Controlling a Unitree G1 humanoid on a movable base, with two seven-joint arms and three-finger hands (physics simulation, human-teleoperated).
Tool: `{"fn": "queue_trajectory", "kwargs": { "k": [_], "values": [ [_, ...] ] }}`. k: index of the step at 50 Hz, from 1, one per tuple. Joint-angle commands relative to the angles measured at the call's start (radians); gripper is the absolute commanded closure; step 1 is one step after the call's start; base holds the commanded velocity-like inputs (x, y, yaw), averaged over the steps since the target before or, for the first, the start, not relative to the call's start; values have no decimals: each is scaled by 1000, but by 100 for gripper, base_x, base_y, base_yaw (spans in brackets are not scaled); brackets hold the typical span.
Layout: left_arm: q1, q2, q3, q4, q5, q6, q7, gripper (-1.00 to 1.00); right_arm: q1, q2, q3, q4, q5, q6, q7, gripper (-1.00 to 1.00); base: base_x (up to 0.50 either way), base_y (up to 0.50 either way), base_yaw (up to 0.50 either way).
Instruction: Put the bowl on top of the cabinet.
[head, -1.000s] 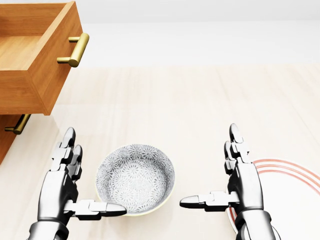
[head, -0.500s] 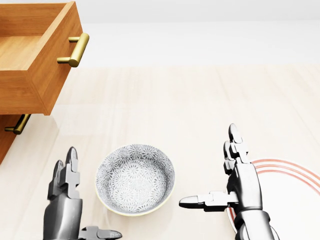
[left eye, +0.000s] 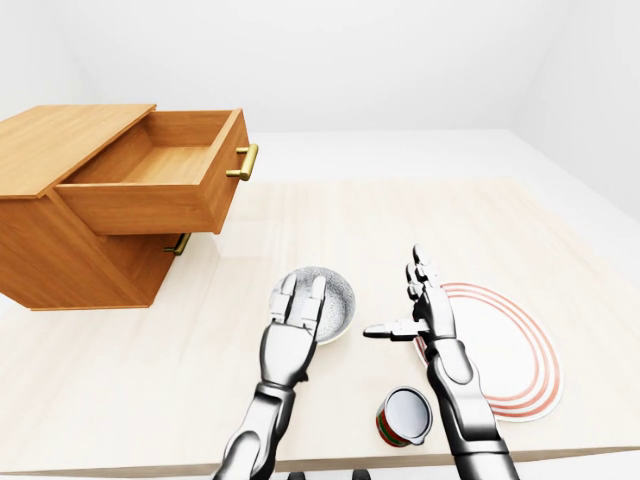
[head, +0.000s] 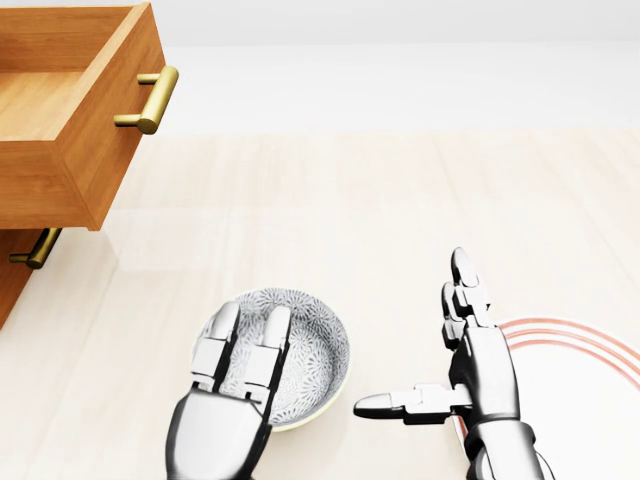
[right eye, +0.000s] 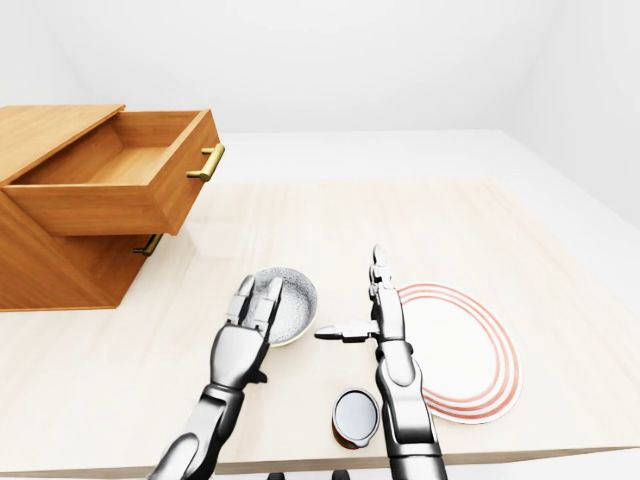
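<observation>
Head view showed the bowl (head: 272, 356) sitting on the table (head: 380, 220), low and a little left of centre, with my left hand (head: 232, 400) laid over its near-left rim. I had that hand turned on edge, its thumb and fingers held apart like an open pincer, reaching across the patterned inside; nothing was curled under the rim, so I judged it a hover or a light rest and not a hold. My right hand (head: 462, 375) stood apart on the bowl's right side, spread wide with its thumb pointing toward the bowl and the other fingers aimed up the picture. I read that as a resting pose, taking no part in the left hand's work.

From the left-eye view, the cabinet (left eye: 60, 215) sat at the table's upper left, well apart from the bowl. Its top drawer (left eye: 160, 185) was pulled out, brass handle (left eye: 246, 162) toward the middle of the table, so it jutted into the straight line from the bowl. I judged the flat cabinet top (left eye: 55, 140) the target, and that the bowl would have to be lifted above the drawer, not dropped into it.

A red-ringed plate (left eye: 500, 345) lay beside my right forearm, and a small can (left eye: 405, 416) lay by that forearm close to the table's near edge, where I thought an elbow could knock it.
</observation>
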Motion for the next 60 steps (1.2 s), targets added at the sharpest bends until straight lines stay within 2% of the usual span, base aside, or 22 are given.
{"fn": "queue_trajectory", "kwargs": {
  "k": [1, 5, 6, 7, 8, 18, 28, 33, 38, 40, 45, 46, 48, 60],
  "values": [
    [-110, -34, -88, 225, 167, -1, 0, -100, 4, 1, 5, -11, -1, 2, 7, -100, 0, 0, 0],
    [-146, -45, -79, 300, 177, -1, 0, -100, 5, 1, 3, -12, 1, 0, 9, -100, 0, 0, 0],
    [-143, -44, -77, 295, 176, -1, 0, -13, 4, 1, 3, -9, 2, -1, 10, -100, 0, 0, 0],
    [-139, -36, -78, 285, 166, -1, 0, 93, 3, 1, 4, -8, 1, -1, 9, -100, 0, 0, 0],
    [-130, -34, -74, 267, 170, -1, 0, 97, 2, 2, 5, -4, -1, -4, 9, -100, 0, 0, 0],
    [-116, -23, -50, 229, 153, -1, 0, 94, -6, 4, 10, 17, -3, -12, 10, -100, 0, 0, 0],
    [-109, -22, -54, 220, 159, -1, 0, 92, -5, 4, 11, 14, -1, -12, 12, -100, 0, 0, 0],
    [-82, -18, -51, 158, 139, -1, 0, 91, 1, 6, 15, 2, 1, -13, 17, -100, 0, 0, 0],
    [-54, -18, -27, 40, 56, -1, 0, 91, -4, 10, 31, 26, -7, -30, 25, -100, 0, 0, 0],
    [-46, -17, -16, -7, 19, -1, 0, 91, -2, 10, 30, 20, -5, -26, 28, -100, 0, 0, 0],
    [-45, -17, -16, -9, 17, -1, 0, 91, -1, 10, 30, 17, -5, -24, 28, -100, 0, 0, 0],
    [1, -25, 16, -233, -112, -1, 0, 93, -2, 11, 33, 22, -7, -28, 29, -100, 0, 0, 0],
    [11, -27, 21, -295, -143, -1, 0, 93, 0, 11, 33, 17, -8, -26, 29, -100, 0, 0, 0],
    [10, -41, 52, -476, -245, -1, -5, 94, 7, 12, 37, 5, -12, -22, 29, -100, 0, 0, 0]
  ]
}}
